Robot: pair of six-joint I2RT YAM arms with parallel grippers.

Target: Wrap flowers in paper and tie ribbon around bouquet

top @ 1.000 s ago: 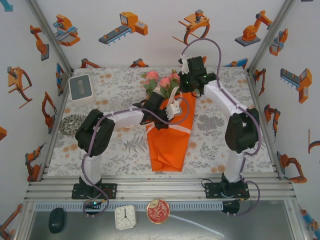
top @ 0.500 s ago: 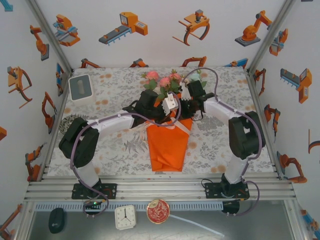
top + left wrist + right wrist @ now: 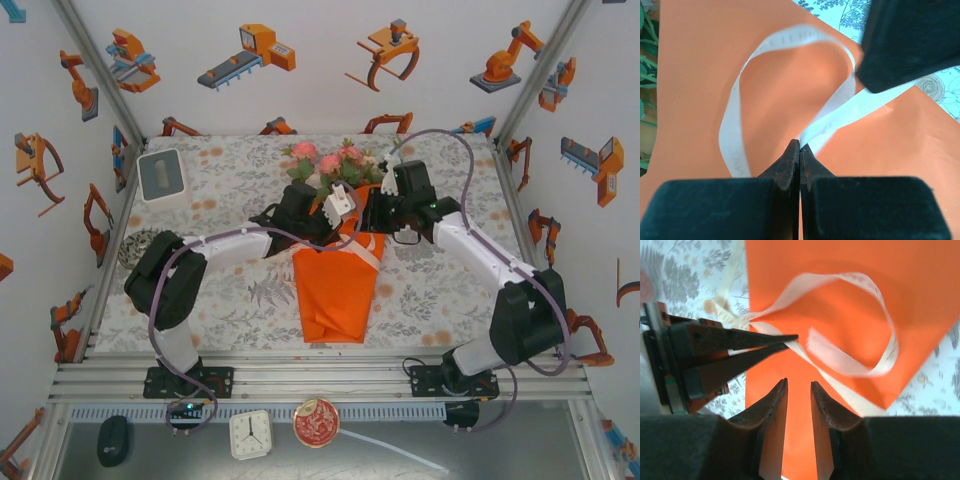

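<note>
Right gripper (image 3: 372,215) leaves the far side of the flowers (image 3: 325,165), comes down over the upper part of the bouquet (image 3: 338,290), tips facing the left gripper (image 3: 340,212). Its jaws, shut before, now stand slightly apart. Right elbow (image 3: 525,320) swings out toward the tabletop's (image 3: 440,290) right edge. Left elbow (image 3: 165,282) draws back toward the left edge.
</note>
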